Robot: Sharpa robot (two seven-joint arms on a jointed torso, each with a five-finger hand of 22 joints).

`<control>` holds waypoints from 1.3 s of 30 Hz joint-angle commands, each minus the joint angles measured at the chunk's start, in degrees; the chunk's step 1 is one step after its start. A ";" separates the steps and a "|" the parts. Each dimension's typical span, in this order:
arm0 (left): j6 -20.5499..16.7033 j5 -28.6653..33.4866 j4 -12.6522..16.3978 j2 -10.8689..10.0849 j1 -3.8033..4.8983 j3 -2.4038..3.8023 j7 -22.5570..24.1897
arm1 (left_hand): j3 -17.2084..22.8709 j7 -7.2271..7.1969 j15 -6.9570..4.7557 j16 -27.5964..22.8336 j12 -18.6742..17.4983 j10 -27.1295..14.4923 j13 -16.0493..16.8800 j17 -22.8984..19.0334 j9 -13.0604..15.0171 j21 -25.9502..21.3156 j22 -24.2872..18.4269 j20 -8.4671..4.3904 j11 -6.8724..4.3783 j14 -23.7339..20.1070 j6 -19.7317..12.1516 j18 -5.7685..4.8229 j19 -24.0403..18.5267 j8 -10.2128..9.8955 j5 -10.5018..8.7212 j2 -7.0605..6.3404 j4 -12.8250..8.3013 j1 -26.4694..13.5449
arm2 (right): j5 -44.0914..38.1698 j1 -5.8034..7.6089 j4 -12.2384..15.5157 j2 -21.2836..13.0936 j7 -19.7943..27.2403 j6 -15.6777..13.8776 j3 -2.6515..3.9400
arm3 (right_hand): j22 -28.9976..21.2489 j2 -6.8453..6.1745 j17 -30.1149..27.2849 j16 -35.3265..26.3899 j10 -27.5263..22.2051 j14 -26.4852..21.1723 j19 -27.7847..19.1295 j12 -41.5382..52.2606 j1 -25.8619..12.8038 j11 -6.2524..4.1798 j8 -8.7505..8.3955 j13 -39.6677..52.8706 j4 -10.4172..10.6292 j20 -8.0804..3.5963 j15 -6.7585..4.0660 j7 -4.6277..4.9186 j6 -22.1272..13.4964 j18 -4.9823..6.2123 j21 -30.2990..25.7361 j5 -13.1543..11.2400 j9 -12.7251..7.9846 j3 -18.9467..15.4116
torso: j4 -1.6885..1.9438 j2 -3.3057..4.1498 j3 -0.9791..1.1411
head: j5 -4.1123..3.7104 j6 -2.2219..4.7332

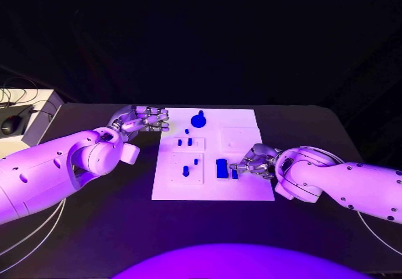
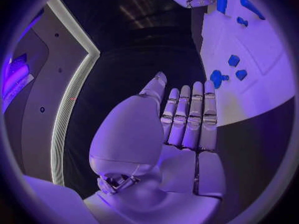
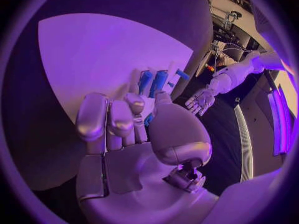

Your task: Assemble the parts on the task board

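The task board [image 1: 243,136] is lying in the middle of the counter [image 1: 100,232], blue parts scattered over it: a round one [image 1: 199,120] near its far edge, small ones mid-board, a tall block [image 1: 222,168] just right of its middle, toward the near edge. Your right hand [image 1: 254,163] is curling its fingers at a small blue piece [image 1: 234,173] beside that block; I cannot tell whether it is gripping. Your left hand [image 1: 142,120] is hovering flat, fingers together and empty, at the board's far left corner. You seem to be at a pick-up; next, confirm the grip before lifting
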 commanded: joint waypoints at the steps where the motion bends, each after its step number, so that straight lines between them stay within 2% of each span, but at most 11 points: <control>1: 0.94 -0.17 0.07 0.07 0.00 0.06 0.26 | -0.16 0.26 -0.14 0.16 -0.26 -0.47 0.07 0.07 0.01 -0.23 -0.02 -0.02 -0.07 -0.38 -0.10 -1.08 -0.44 0.09 0.03 0.24 0.27 -0.20 | -0.27 -0.04 0.25 -0.33 0.71 -0.34 0.03 | 8.01 0.47 0.01 -0.12 -0.02 0.13 2.57 0.21 -0.17 0.38 0.13 -0.12 0.20 0.27 0.33 0.01 0.11 -0.17 0.09 -0.07 0.01 -0.44 | 0.01 -0.03 -0.01 | 0.04 0.06; 10: 0.88 -0.17 0.11 0.06 -0.02 0.06 0.32 | -0.17 0.29 -0.13 0.16 -0.26 -0.49 0.08 0.07 0.01 -0.23 -0.02 -0.02 -0.06 -0.39 -0.12 -1.07 -0.44 0.08 0.03 0.32 0.37 -0.28 | -0.33 -0.03 0.78 -1.67 1.48 -0.55 0.08 | 8.02 0.50 -0.04 -0.15 0.07 0.12 2.58 0.27 -0.17 0.35 0.16 -0.10 0.55 0.27 0.32 -0.02 0.17 -0.16 0.12 0.10 0.01 -0.69 | 0.03 0.00 -0.05 | -0.01 0.28; 13: 0.90 -0.17 0.10 0.06 -0.02 0.06 0.33 | -0.17 0.29 -0.13 0.16 -0.26 -0.49 0.08 0.07 0.01 -0.23 -0.02 -0.02 -0.06 -0.39 -0.12 -1.07 -0.44 0.08 0.03 0.32 0.37 -0.28 | 0.12 -0.03 1.25 -2.26 3.11 -0.24 0.08 | 8.04 0.43 0.02 -0.11 0.14 0.14 2.59 0.37 1.01 0.32 0.23 -0.05 -0.45 0.25 0.29 -0.05 0.24 -0.18 0.22 -0.04 0.07 -0.39 | 0.04 -0.01 -0.03 | -0.05 0.26; 15: 0.90 -0.17 0.09 0.05 -0.02 0.06 0.33 | -0.17 0.29 -0.13 0.16 -0.26 -0.49 0.08 0.07 0.01 -0.23 -0.02 -0.02 -0.06 -0.39 -0.12 -1.07 -0.44 0.08 0.03 0.32 0.37 -0.28 | 0.39 -0.04 1.56 -2.59 4.25 0.33 0.09 | 8.07 0.58 0.06 -0.07 0.23 0.14 2.61 0.53 2.72 0.28 0.40 0.04 -2.34 0.21 0.24 -0.11 0.35 -0.21 0.36 -1.63 0.21 0.30 | 0.00 -0.01 -0.05 | -0.06 0.29; 17: 0.91 -0.17 0.09 0.06 -0.03 0.06 0.34 | -0.17 0.29 -0.13 0.16 -0.26 -0.49 0.08 0.07 0.01 -0.23 -0.02 -0.02 -0.06 -0.39 -0.12 -1.07 -0.44 0.08 0.03 0.32 0.37 -0.28 | 0.49 -0.07 1.84 -2.84 5.10 1.02 0.08 | 8.10 0.67 0.13 -0.02 0.31 0.15 2.60 0.69 4.90 0.18 0.73 0.14 -4.76 0.16 0.16 -0.22 0.48 -0.24 0.49 -4.79 0.53 1.42 | -0.03 -0.01 -0.05 | -0.09 0.28; 18: 0.92 -0.17 0.10 0.05 -0.03 0.06 0.34 | -0.17 0.29 -0.13 0.16 -0.26 -0.49 0.08 0.07 0.01 -0.23 -0.02 -0.02 -0.06 -0.39 -0.12 -1.07 -0.44 0.08 0.03 0.32 0.37 -0.28 | 0.53 -0.12 2.03 -2.98 5.49 1.44 0.08 | 8.15 0.73 0.15 -0.02 0.35 0.13 2.61 0.72 6.81 0.12 0.85 0.18 -6.51 0.06 0.05 -0.33 0.41 -0.29 0.68 -10.61 0.70 2.79 | -0.03 -0.01 -0.04 | -0.08 0.27; 19: 0.92 -0.17 0.10 0.05 -0.03 0.06 0.34 | -0.17 0.29 -0.13 0.16 -0.26 -0.49 0.08 0.07 0.01 -0.23 -0.02 -0.02 -0.06 -0.39 -0.12 -1.07 -0.44 0.08 0.03 0.32 0.37 -0.28 | 0.56 -0.20 2.23 -3.11 5.79 1.81 0.08 | 8.17 0.39 0.15 -0.04 0.36 0.12 2.61 0.72 7.79 0.16 0.95 0.20 -7.78 0.06 0.07 -0.34 0.38 -0.34 0.79 -13.42 0.82 4.06 | -0.01 0.00 -0.03 | -0.09 0.25; 23: 0.96 -0.17 0.07 0.07 -0.03 0.06 0.35 | -0.17 0.29 -0.13 0.16 -0.26 -0.49 0.08 0.07 0.01 -0.23 -0.02 -0.02 -0.06 -0.39 -0.12 -1.07 -0.44 0.08 0.03 0.32 0.37 -0.28 | 0.57 -0.48 2.74 -3.37 6.41 2.45 0.08 | 8.21 -1.21 0.24 -0.01 0.53 0.15 2.58 0.93 8.95 0.08 1.27 0.32 -10.42 0.05 0.09 -0.41 0.57 -0.39 1.03 -17.56 1.01 6.71 | -0.01 -0.01 -0.04 | -0.24 0.21; 28: 1.01 -0.17 0.07 0.10 -0.03 0.06 0.37 | -0.28 0.33 -0.12 0.19 -0.26 -0.51 0.08 0.07 0.00 -0.26 -0.05 -0.02 -0.04 -0.41 -0.14 -1.07 -0.42 0.08 0.02 0.27 0.52 -0.25 | 0.14 -0.81 2.84 -3.30 5.97 2.29 0.07 | 8.22 -2.52 0.29 -0.04 0.66 0.14 2.54 1.09 9.18 0.07 1.29 0.44 -12.13 0.06 0.11 -0.37 0.67 -0.40 1.17 -20.58 0.84 9.24 | 0.00 -0.01 -0.05 | -0.32 0.22; 39: 1.12 -0.17 0.11 0.10 -0.04 0.06 0.41 | -0.28 0.33 -0.12 0.19 -0.26 -0.51 0.08 0.07 0.00 -0.26 -0.05 -0.02 -0.04 -0.41 -0.14 -1.07 -0.42 0.08 0.02 0.27 0.52 -0.25 | -1.45 -1.34 1.92 -2.56 2.93 0.46 0.06 | 8.24 -2.31 0.28 -0.09 1.01 0.16 2.58 1.46 9.30 -0.17 1.77 0.61 -12.67 -0.04 -0.04 -0.70 1.01 -0.42 1.28 -20.38 1.09 10.69 | 0.07 -0.03 -0.08 | -0.51 -0.02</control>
